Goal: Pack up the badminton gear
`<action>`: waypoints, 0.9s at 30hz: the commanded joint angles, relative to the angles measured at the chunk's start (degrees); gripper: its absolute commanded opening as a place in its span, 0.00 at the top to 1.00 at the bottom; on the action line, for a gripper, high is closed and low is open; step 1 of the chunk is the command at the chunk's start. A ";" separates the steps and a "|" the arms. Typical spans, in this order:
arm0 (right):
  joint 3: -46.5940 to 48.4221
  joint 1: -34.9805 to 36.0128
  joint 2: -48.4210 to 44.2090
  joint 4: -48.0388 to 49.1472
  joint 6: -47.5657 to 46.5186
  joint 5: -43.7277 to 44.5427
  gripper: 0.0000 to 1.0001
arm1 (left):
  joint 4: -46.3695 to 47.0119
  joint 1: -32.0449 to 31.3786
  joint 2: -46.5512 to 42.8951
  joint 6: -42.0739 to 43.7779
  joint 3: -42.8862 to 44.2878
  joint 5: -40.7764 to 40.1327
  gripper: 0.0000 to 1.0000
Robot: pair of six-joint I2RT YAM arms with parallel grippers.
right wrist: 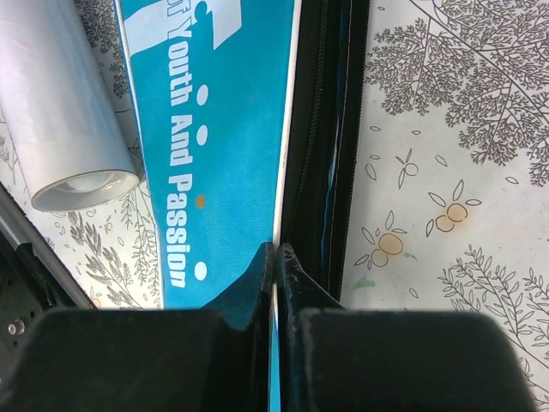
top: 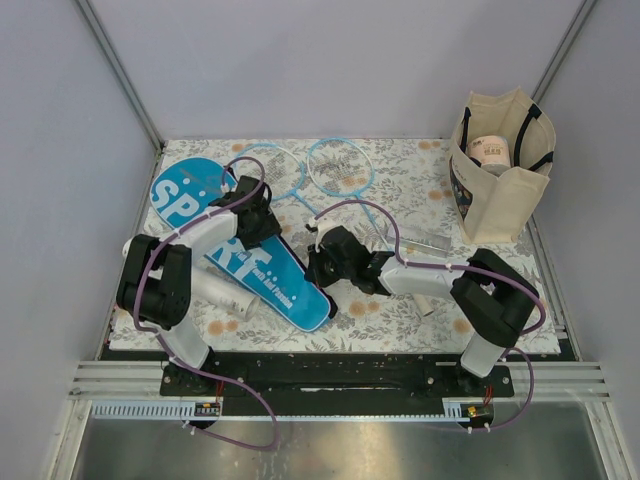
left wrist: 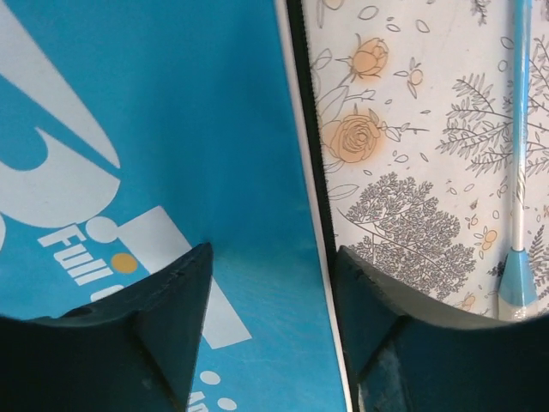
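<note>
The blue "SPORT" cover lies diagonally on the floral cloth, from back left to front middle. My left gripper is open and low over the cover's right edge, one finger above the blue cloth and one above the table cloth. My right gripper is shut on the cover's white-piped edge near its narrow end, beside the black zip. The white tube lies left of the cover and shows in the right wrist view. Two light-blue rackets lie behind; a shaft shows. I cannot make out the shuttlecock.
A beige tote with black handles stands at the back right with a white roll inside. A small clear object lies near my right arm. The floral cloth ends at a black rail at the front.
</note>
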 commanded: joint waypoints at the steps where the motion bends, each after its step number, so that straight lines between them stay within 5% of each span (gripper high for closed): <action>1: 1.59 0.84 -2.11 1.09 -0.86 2.47 1.00 | 0.82 -0.41 0.83 0.01 3.33 1.65 0.47; 8: 1.33 0.75 -1.76 -1.02 1.16 6.16 0.93 | -1.03 -0.41 -1.18 0.89 3.95 1.92 1.00; 16: 1.77 -0.82 -6.06 -4.79 -0.33 7.12 0.55 | -0.33 -0.50 -4.00 4.67 3.07 2.53 1.00; 27: 5.54 -11.99 -5.54 -11.92 -6.57 1.42 0.41 | 5.90 -0.68 -13.49 12.58 -4.57 6.56 1.00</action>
